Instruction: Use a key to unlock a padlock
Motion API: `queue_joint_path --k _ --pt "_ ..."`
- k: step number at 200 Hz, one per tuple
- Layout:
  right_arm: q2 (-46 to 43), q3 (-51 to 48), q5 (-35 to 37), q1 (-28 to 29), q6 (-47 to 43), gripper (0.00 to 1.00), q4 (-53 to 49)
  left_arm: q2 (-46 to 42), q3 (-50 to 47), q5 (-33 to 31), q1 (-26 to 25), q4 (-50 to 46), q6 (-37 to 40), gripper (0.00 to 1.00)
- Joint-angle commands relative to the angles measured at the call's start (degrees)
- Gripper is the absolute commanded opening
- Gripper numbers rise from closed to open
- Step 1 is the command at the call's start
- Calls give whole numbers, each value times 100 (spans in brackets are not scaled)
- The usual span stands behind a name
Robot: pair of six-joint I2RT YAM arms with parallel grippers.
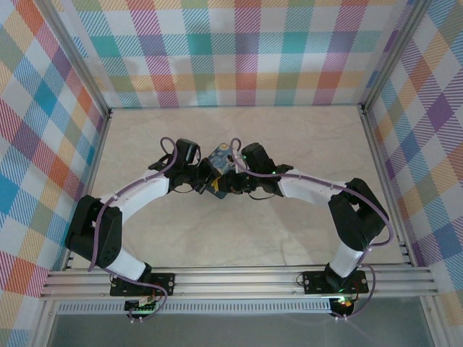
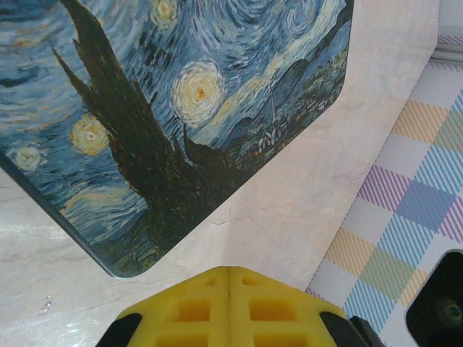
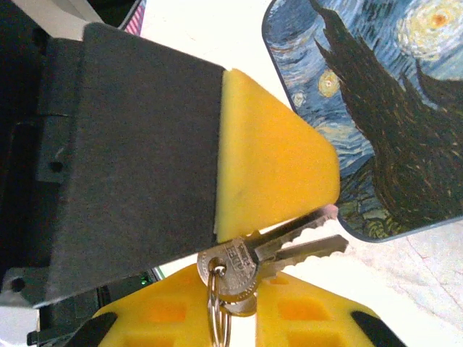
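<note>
At table [image 1: 304, 238] centre the Starry Night mat [image 1: 217, 165] lies face up: judged rigid, smooth-faced, best braced by its sides. Right gripper [image 3: 231, 307] is closing on the thin, slip-prone key [image 3: 289, 249] at its bow; left gripper [image 2: 229, 303] pads hold it.

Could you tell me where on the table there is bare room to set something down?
Free: the far strip of table below the back plaid wall, and the wide patch between the arms and the near rail. Crowded: the middle, where the left claw, gripping keys, and right claw flank the mat.
</note>
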Motion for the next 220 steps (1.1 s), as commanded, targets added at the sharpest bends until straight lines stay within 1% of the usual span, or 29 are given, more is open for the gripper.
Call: queue_joint_path --k 1,16,23,41,54,65,83,108,127,158,192,204,220 --pt "47 158 -54 30 -86 12 -7 -32 174 17 -63 -91 77 0" --pt "35 116 -42 32 -43 11 40 -42 230 -100 -55 -204 169 0" --pt "25 105 -25 30 -36 11 29 -45 283 -177 -46 -540 242 6" --pt "3 69 44 5 -3 10 9 -92 408 -370 38 -923 456 26" --pt "-20 42 58 -40 29 9 15 -162 416 -419 162 -1059 530 38" --pt "-24 26 74 -73 65 9 17 -208 410 -380 299 -1124 574 45" --pt "-50 14 110 -154 121 9 17 -283 370 -284 489 -1209 637 50" --pt "-79 -76 121 -307 332 8 173 -473 221 -260 604 -1269 714 51" --pt "-87 -188 107 -416 594 8 409 -685 -35 -116 596 -1131 645 46" --pt "-60 -326 163 -479 934 8 748 -1077 -731 67 540 -508 -148 40" --pt "-24 -380 173 -482 1265 8 1073 -1232 -1166 74 371 251 -1126 40" --pt "-33 -435 178 -486 1400 8 1225 -1276 -1219 9 331 362 -1334 39" --pt "-38 -486 149 -471 1555 8 1394 -1280 -1165 -74 286 365 -1426 39"
